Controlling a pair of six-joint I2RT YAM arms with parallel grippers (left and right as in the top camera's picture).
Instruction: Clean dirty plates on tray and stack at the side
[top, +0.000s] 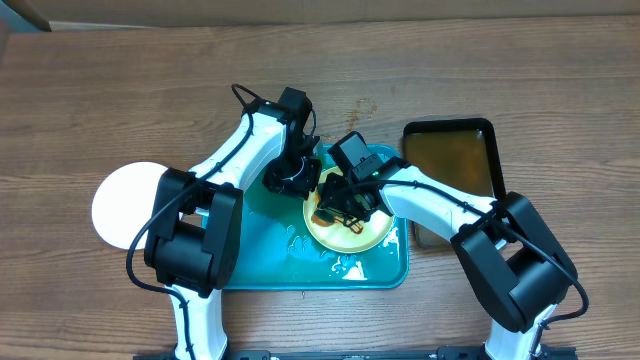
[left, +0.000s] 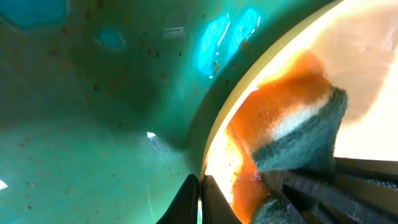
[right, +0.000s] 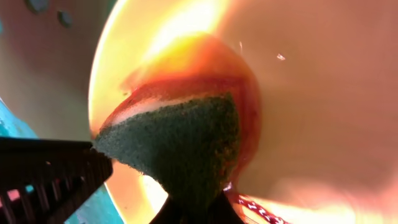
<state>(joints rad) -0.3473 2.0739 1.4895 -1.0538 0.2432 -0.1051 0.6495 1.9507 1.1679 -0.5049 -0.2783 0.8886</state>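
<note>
A cream plate with brown sauce smears lies on the right half of the wet turquoise tray. My left gripper is at the plate's left edge. In the left wrist view its fingers are closed on the plate's rim. My right gripper is over the plate. In the right wrist view its fingers are shut on a green-and-orange sponge pressed on the plate. The sponge also shows in the left wrist view. A white plate lies on the table left of the tray.
A black tray of brownish water stands right of the turquoise tray, at the back. Foam and water pool on the turquoise tray's front. The wooden table extends around.
</note>
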